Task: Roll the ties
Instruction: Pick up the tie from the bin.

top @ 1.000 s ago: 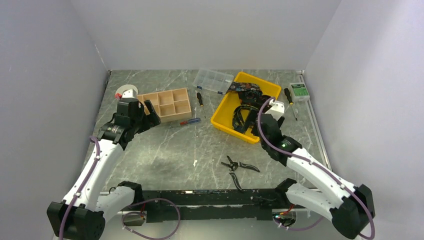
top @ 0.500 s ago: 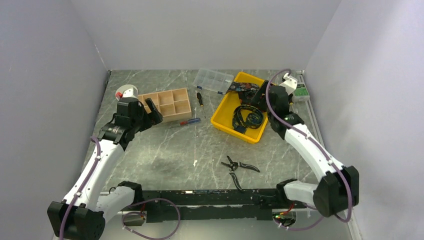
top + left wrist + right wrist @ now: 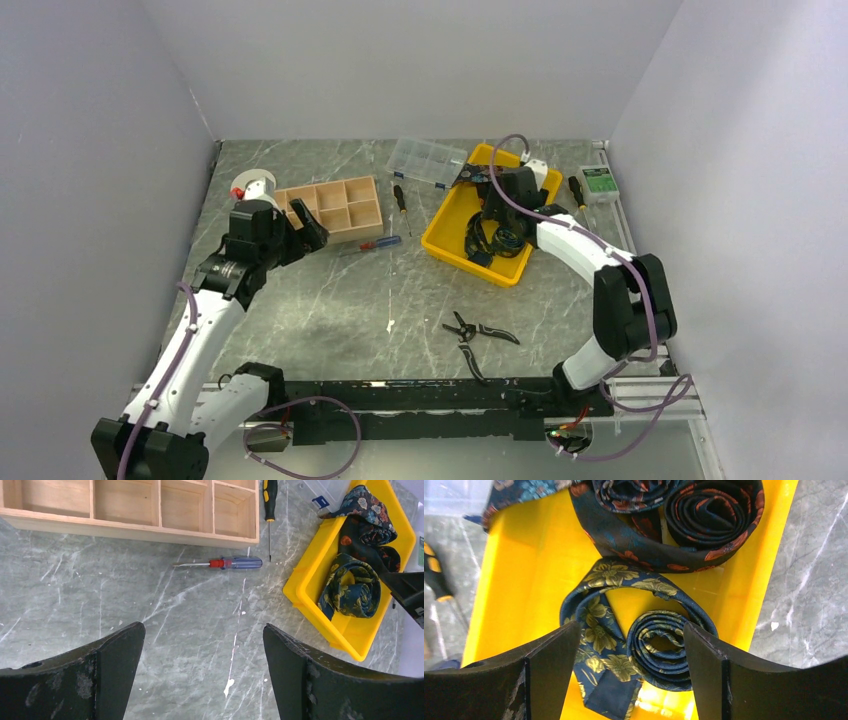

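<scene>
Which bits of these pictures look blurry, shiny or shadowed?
Left wrist view: the left fingers sit close to the lens and look slightly soft, while the marble table is crisp. Right wrist view: a pale shine on the yellow bin below the gold-flowered tie. Top external view: even, soft light, one faint shadow on the table.

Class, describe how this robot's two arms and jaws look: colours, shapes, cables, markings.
The left arm and right arm have white rounded link shells with black joints and wrists. A purple cable runs along each. The jaws are broad, matte black and scuffed with pale marks. No lettering shows.
</scene>
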{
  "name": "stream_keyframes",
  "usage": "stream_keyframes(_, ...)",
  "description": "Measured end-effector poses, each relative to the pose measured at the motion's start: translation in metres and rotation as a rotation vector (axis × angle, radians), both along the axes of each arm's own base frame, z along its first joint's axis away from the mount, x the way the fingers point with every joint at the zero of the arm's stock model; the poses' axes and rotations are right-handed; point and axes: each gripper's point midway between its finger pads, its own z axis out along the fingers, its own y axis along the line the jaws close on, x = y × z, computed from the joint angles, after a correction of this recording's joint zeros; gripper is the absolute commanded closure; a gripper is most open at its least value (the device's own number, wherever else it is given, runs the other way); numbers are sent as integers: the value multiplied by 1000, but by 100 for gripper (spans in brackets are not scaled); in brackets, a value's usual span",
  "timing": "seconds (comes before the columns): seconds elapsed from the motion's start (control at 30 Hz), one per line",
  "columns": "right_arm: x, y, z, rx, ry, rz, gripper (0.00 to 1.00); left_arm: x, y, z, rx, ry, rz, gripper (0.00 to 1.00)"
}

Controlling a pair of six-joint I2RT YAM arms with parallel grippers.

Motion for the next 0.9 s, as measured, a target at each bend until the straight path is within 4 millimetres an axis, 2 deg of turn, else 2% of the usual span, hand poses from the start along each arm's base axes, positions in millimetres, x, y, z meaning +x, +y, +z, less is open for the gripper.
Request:
stream_keyframes(0.1,-2,0,-15,-48,40,12,19,0,-2,-2,-7,10,-9,6)
stream_keyframes(0.3,-7,8,-29,-103,76,64,18,-1,-7,-3,-26,15,-29,6)
stream_keyframes(0.47,-17,7,-70,-183,193,93,22,0,-11,-6,-33,30,-43,6)
stream_keyframes(0.53,-22,5,-83,-226,234,99,29,1,-11,-8,-35,37,-46,6)
stream_keyframes(0.6,-23,3,-89,-261,259,97,43,0,-12,-8,-37,39,-51,7)
stream_keyframes(0.67,-21,2,-91,-281,267,98,64,0,-13,-8,-40,40,-54,8)
stream_keyframes(0.8,-20,1,-93,-299,273,95,100,0,-14,-8,-43,41,-59,9)
stream_keyframes(0.9,-22,5,-83,-276,252,100,100,0,-14,-8,-42,41,-58,9)
